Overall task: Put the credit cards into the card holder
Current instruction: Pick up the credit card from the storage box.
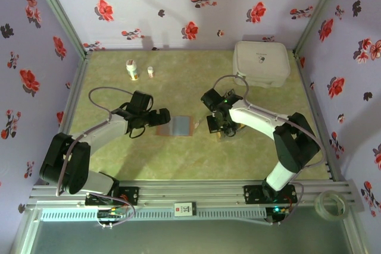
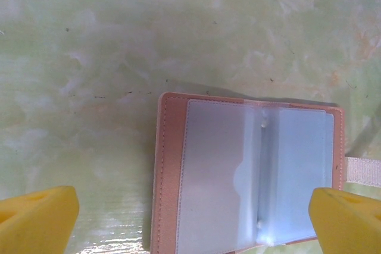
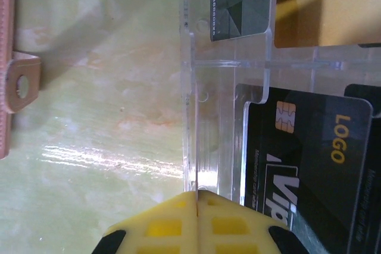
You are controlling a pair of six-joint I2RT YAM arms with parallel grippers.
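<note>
From above, the card holder [image 1: 175, 126] lies open on the table [image 1: 178, 165]. The left gripper [image 1: 159, 117] sits at its left edge, and the right gripper [image 1: 221, 128] is near its right side.

At the left wrist, the card holder [image 2: 250, 176] shows its pale inside between the widely spread fingertips [image 2: 36, 218].

At the right wrist, the fingers [image 3: 161, 230] are pressed together at the edge of a clear rack [image 3: 226, 87], right of the card holder's strap [image 3: 18, 81]. The cards [image 3: 309, 159] stand in the rack just beside the fingers, none pinched.
</note>
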